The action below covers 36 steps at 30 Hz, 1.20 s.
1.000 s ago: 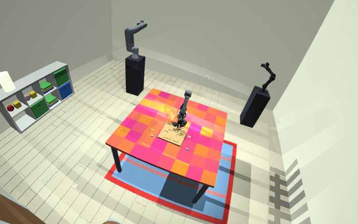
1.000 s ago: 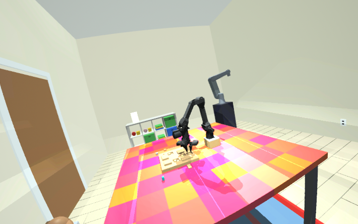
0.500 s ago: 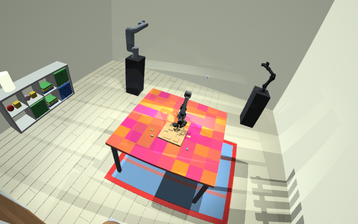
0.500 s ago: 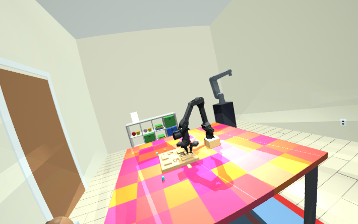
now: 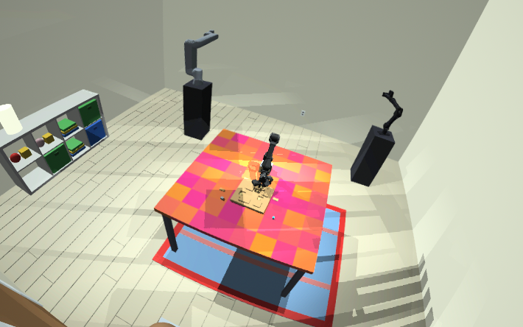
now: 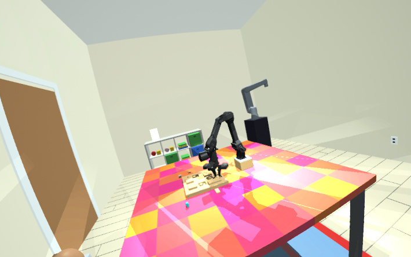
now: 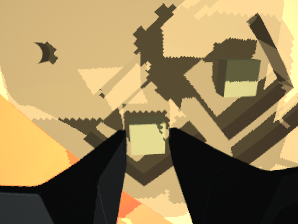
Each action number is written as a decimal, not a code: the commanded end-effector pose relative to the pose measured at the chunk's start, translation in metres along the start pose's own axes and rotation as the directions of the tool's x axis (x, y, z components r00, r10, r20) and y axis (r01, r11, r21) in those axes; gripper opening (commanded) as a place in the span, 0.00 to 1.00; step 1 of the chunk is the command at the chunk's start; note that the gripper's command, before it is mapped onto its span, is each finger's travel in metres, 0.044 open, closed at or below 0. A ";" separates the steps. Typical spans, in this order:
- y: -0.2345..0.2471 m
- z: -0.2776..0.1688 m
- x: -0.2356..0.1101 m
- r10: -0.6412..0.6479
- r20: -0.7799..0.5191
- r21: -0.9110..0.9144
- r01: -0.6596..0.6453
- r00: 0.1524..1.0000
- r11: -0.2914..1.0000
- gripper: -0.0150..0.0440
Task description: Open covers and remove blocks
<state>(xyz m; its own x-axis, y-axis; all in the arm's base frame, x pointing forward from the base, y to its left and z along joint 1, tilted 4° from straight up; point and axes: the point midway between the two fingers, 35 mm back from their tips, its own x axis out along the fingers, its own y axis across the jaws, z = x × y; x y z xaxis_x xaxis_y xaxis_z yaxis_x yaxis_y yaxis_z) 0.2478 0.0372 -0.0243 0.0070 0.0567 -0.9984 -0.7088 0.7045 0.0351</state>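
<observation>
The tan puzzle board (image 5: 251, 205) (image 6: 197, 192) (image 7: 75, 30) lies on the table. My gripper (image 5: 258, 190) (image 6: 216, 176) (image 7: 148, 135) points down over its rear part, fingers parted. In the wrist view a square pale block (image 7: 147, 140) sits in a well between the fingertips, with a narrow gap at each side. A second pale block (image 7: 241, 89) sits in an uncovered well to the upper right. Dark slots run beside both wells. The tan covers blend with the board, and the arm hides part of it in the top and exterior views.
Small pieces lie off the board: a pale one (image 5: 275, 199) (image 6: 217, 190), a cyan one (image 5: 272, 217) (image 6: 187, 204), a grey one (image 5: 222, 198) (image 6: 179, 176) and a tan one (image 5: 222, 189) (image 6: 189, 172). The arm's base block (image 6: 243, 162) stands behind the board.
</observation>
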 end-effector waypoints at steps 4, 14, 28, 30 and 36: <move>0.000 0.000 0.000 0.000 0.001 0.000 0.000 1.000 1.000 0.40; -0.001 0.001 -0.006 0.000 0.001 0.000 0.000 1.000 1.000 0.39; -0.001 0.001 -0.024 0.002 0.002 0.002 -0.002 1.000 1.000 0.39; -0.001 0.001 -0.027 0.002 0.002 0.002 -0.002 1.000 1.000 0.39; -0.001 0.000 -0.034 0.002 0.003 0.003 -0.002 1.000 1.000 0.39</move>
<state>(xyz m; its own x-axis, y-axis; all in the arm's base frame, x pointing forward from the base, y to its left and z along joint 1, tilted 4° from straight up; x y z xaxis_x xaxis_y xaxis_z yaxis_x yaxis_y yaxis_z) 0.2475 0.0344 0.0052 0.0043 0.0563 -0.9984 -0.7038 0.7094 0.0370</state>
